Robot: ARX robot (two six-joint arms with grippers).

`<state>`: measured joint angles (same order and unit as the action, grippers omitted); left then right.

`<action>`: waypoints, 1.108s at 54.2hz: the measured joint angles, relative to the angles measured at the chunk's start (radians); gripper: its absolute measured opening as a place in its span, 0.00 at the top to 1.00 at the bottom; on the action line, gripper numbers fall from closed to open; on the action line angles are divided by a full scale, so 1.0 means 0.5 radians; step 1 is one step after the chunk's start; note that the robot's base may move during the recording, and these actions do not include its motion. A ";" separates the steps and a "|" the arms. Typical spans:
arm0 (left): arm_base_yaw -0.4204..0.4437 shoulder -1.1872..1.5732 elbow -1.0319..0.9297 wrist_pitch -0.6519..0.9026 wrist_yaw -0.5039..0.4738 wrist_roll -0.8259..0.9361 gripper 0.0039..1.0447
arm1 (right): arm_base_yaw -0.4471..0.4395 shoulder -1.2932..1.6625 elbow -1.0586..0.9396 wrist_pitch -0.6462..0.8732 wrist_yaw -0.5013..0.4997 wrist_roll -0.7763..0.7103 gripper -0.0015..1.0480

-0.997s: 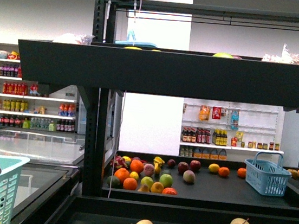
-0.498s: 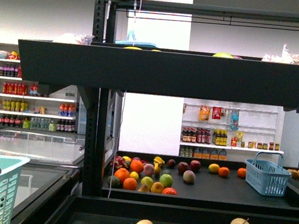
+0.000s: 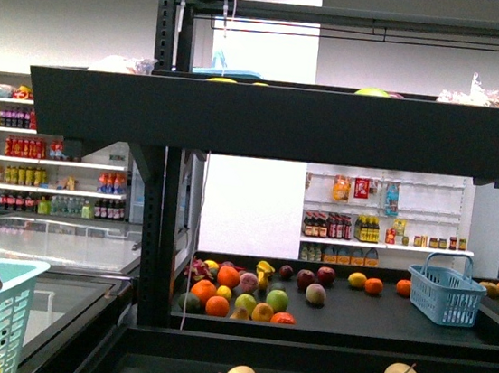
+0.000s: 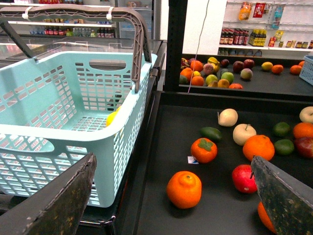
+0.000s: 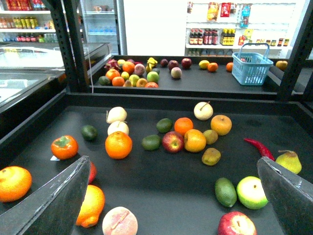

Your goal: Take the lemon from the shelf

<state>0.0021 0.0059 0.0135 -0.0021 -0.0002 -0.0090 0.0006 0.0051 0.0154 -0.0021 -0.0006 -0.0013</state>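
The shelf [image 3: 285, 118] is a black tiered rack, and its lower tray [image 5: 161, 191] holds scattered fruit. A yellow-orange, lemon-shaped fruit [image 5: 93, 205] with a pointed end lies on that tray, partly hidden behind one finger of my right gripper [image 5: 172, 160]. The right gripper hangs open above the tray with nothing between its fingers. My left gripper [image 4: 172, 159] is also open and empty, over the tray's left end beside a round orange [image 4: 184, 189]. A small yellow fruit [image 4: 111, 118] shows inside the teal basket [image 4: 73, 132]. Neither gripper appears in the front view.
Oranges, apples, limes, a persimmon [image 5: 64, 146], a red chilli [image 5: 258, 146] and a pear [image 5: 288, 161] lie across the tray. A farther tray carries a fruit pile [image 3: 236, 294] and a blue basket [image 3: 446, 292]. Black uprights [image 3: 160, 230] and the overhanging upper tray close in the space.
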 joint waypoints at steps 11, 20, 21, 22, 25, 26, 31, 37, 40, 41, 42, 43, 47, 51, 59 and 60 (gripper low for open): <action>0.000 0.000 0.000 0.000 0.000 0.000 0.07 | 0.000 0.000 0.000 0.000 -0.001 0.001 0.02; 0.000 0.000 0.000 0.000 0.000 0.000 0.07 | 0.000 0.000 0.000 0.000 0.000 0.001 0.02; 0.000 0.000 0.000 0.000 0.000 -0.001 0.07 | 0.000 0.000 0.000 0.000 0.000 0.000 0.02; 0.000 0.000 0.000 0.000 0.000 0.000 0.07 | 0.000 0.000 0.000 0.000 0.000 0.001 0.02; -0.001 0.000 0.000 0.000 0.000 -0.001 0.07 | 0.000 0.000 0.000 0.000 0.000 0.000 0.02; 0.000 0.000 0.000 0.000 0.000 0.000 0.07 | 0.000 0.000 0.000 0.000 0.000 0.000 0.02; 0.000 0.000 0.000 0.000 0.000 0.000 0.07 | 0.000 0.000 0.000 0.000 0.000 0.000 0.02; 0.000 0.000 0.000 0.000 0.000 0.000 0.07 | 0.000 0.000 0.000 0.000 0.000 0.000 0.02; 0.000 0.000 0.000 0.000 0.000 0.000 0.07 | 0.000 0.000 0.000 0.000 0.000 0.001 0.02; -0.001 0.000 0.000 0.000 0.000 0.000 0.07 | 0.000 0.000 0.000 0.000 0.000 0.001 0.02; 0.000 0.000 0.000 0.000 0.000 -0.001 0.07 | 0.000 0.000 0.000 0.000 0.000 0.000 0.02; 0.000 0.000 0.000 0.000 0.000 0.000 0.07 | 0.000 0.000 0.000 0.000 0.000 0.001 0.02; 0.000 0.000 0.000 0.000 0.000 -0.001 0.07 | 0.000 0.000 0.000 0.000 0.000 0.001 0.02; 0.000 0.000 0.000 0.000 0.000 0.000 0.07 | 0.000 0.000 0.000 0.000 0.000 0.000 0.02; 0.000 0.000 0.000 0.000 0.000 -0.001 0.07 | 0.000 0.000 0.000 0.000 0.000 0.001 0.02; 0.000 0.000 0.000 0.000 0.000 -0.001 0.07 | 0.000 0.000 0.000 0.000 0.000 0.001 0.02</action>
<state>0.0021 0.0059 0.0135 -0.0021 -0.0002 -0.0093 0.0006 0.0051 0.0154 -0.0021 -0.0006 -0.0010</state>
